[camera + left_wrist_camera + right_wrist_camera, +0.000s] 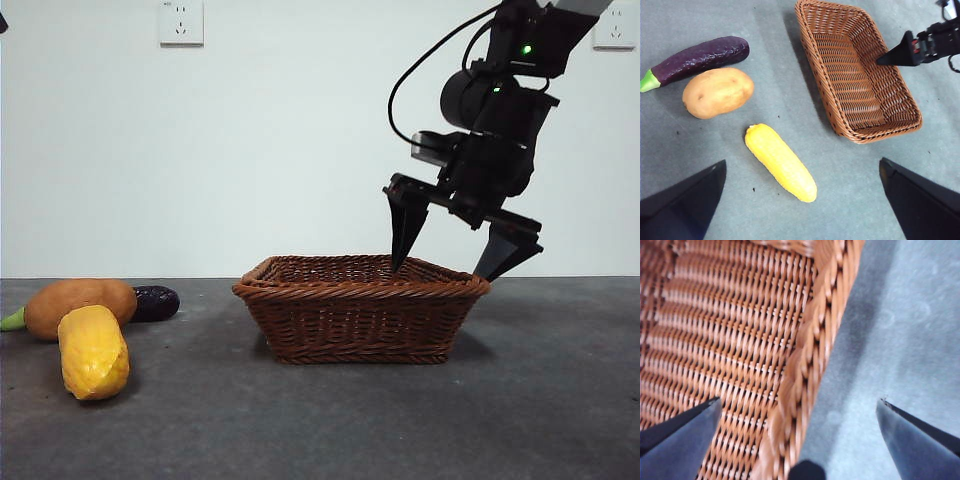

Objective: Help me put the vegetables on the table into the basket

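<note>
Vegetables lie grouped on the dark speckled table (790, 100), well apart from the wicker basket (850, 130): a purple eggplant (700, 59) with a green stem, a potato (717, 92) just beside it and possibly touching, and a yellow corn cob (781, 161) a little apart from both. None is in the basket yet, which looks empty in the left wrist view, so the task seems to be at its start.

At the basket's far end the right gripper (462, 243) has its jaws spread wide and holds nothing, straddling the braided rim with one jaw tip over the woven interior and the other over bare table outside. Above the vegetables hangs the left gripper (800, 200), likewise spread and empty, its two jaws flanking the corn cob's end in its own view.

Judging by their look, all three are light toy pieces. The corn's bumpy skin should give the jaws good purchase; it is best pinched across its middle, jaws crosswise to its length. The potato is smooth and the widest, so it may slip unless taken across its narrower girth. The slim eggplant looks glossy and could roll; its mid-body is the sensible hold. The basket looks stiff but light, and a knock could shift it.
</note>
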`<control>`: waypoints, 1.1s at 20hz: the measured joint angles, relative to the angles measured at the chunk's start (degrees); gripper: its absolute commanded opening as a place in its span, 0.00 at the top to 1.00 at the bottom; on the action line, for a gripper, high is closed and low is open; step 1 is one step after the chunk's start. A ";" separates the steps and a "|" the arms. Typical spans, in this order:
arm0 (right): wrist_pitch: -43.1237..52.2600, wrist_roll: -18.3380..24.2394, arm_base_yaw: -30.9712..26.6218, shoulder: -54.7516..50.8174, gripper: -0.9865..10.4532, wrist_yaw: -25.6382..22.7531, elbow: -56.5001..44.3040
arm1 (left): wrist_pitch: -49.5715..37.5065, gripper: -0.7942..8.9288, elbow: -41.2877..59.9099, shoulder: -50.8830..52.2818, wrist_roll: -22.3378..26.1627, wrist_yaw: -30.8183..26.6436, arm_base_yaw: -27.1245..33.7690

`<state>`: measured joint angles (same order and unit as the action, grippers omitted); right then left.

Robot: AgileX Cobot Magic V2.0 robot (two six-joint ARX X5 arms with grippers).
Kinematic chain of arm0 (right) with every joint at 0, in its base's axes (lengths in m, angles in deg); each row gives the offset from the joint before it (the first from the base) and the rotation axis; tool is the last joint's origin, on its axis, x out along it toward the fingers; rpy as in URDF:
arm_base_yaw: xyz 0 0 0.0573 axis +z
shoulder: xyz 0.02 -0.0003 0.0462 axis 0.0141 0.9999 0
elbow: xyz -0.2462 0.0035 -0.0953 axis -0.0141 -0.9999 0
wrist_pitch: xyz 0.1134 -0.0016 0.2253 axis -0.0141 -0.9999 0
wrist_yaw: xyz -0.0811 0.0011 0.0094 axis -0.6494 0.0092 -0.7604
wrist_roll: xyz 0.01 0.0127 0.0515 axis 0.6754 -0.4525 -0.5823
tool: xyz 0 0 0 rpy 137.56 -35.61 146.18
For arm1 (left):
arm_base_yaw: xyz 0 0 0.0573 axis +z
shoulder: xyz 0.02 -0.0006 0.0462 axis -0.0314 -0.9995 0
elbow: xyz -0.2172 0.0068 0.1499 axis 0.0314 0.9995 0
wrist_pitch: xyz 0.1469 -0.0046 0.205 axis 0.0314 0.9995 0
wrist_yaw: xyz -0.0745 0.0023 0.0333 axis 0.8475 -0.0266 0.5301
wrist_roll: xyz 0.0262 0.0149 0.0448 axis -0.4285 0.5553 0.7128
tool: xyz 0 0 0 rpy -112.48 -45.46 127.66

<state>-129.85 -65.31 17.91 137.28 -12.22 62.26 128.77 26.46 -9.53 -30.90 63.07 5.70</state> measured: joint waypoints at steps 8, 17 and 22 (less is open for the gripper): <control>0.96 -2.21 1.64 2.99 0.84 -1.25 0.04 | 0.00 0.24 0.00 -0.26 0.00 0.00 0.00; 1.86 -6.01 1.62 2.58 0.92 -0.59 0.44 | 0.59 0.24 0.00 -1.05 -0.04 -0.15 0.00; -2.58 -2.80 1.64 -12.07 0.92 -1.99 0.31 | 1.11 0.24 0.00 -4.76 -0.09 -0.26 0.00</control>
<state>-132.43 -68.11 19.55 125.21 -14.21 62.57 129.88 26.46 -14.30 -30.99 62.81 5.70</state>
